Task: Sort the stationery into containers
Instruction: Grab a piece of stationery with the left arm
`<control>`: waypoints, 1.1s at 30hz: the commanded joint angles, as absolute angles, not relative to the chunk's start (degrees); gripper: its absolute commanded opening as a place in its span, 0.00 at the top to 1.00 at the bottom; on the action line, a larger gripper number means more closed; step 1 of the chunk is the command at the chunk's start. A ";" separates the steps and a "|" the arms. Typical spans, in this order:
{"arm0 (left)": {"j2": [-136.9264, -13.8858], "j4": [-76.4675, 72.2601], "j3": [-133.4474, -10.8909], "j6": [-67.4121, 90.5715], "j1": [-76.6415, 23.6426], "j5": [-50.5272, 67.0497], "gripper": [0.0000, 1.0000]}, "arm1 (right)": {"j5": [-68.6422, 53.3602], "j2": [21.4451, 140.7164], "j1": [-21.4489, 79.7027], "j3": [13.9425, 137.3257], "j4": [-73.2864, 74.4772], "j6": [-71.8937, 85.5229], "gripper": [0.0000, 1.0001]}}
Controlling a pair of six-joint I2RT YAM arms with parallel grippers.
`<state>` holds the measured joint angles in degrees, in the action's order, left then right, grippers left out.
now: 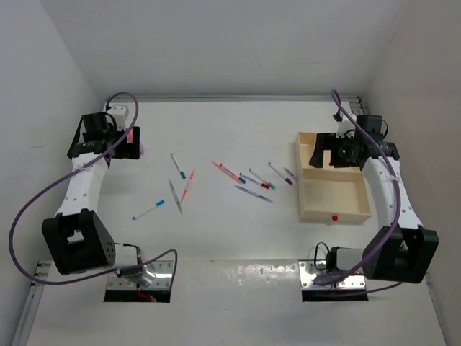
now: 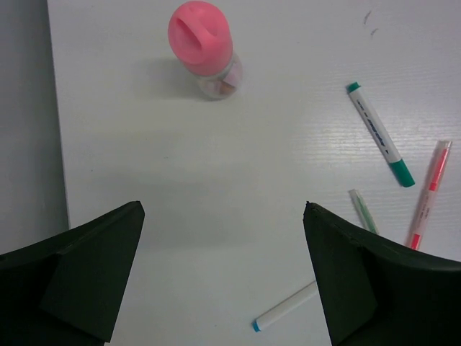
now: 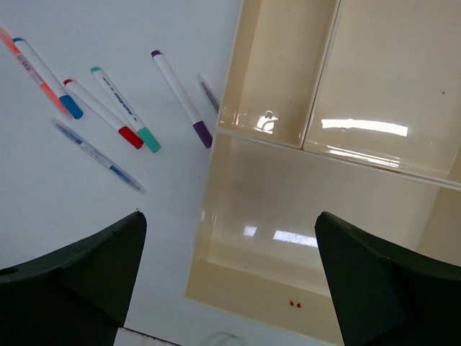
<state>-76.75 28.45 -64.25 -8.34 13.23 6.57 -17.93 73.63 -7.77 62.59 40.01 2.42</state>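
Hovering above the wooden tray (image 1: 300, 189), the right gripper (image 3: 230, 216) has its jaws spread wide and grips nothing. The left gripper (image 2: 223, 216) is likewise wide, near the pink-capped item (image 2: 202, 43). The pens (image 1: 227, 171) lie scattered on the table (image 1: 238, 245) between the arms, outside the tray.

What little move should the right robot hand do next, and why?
Probably swing the open right gripper off the pale wooden tray toward the white pen with purple ends lying beside it. The tray looks empty, and that gripper holds nothing.
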 commanded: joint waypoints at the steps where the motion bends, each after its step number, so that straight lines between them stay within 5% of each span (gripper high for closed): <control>1: -76.47 24.63 -64.43 -9.74 13.89 5.01 0.00 | -16.00 74.97 -6.95 64.25 40.69 3.34 0.01; 12: -76.46 -2.69 -49.85 -9.15 14.06 10.17 0.04 | -16.00 78.04 -5.63 65.13 42.27 2.11 0.01; 33: -104.58 -19.07 -62.31 1.67 14.68 7.03 0.08 | -14.94 87.10 -1.14 73.65 45.70 2.55 0.01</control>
<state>-103.68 -13.87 -59.33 -1.32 14.11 6.74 -15.59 86.21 -1.80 70.70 45.60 2.76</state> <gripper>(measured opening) 0.926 0.985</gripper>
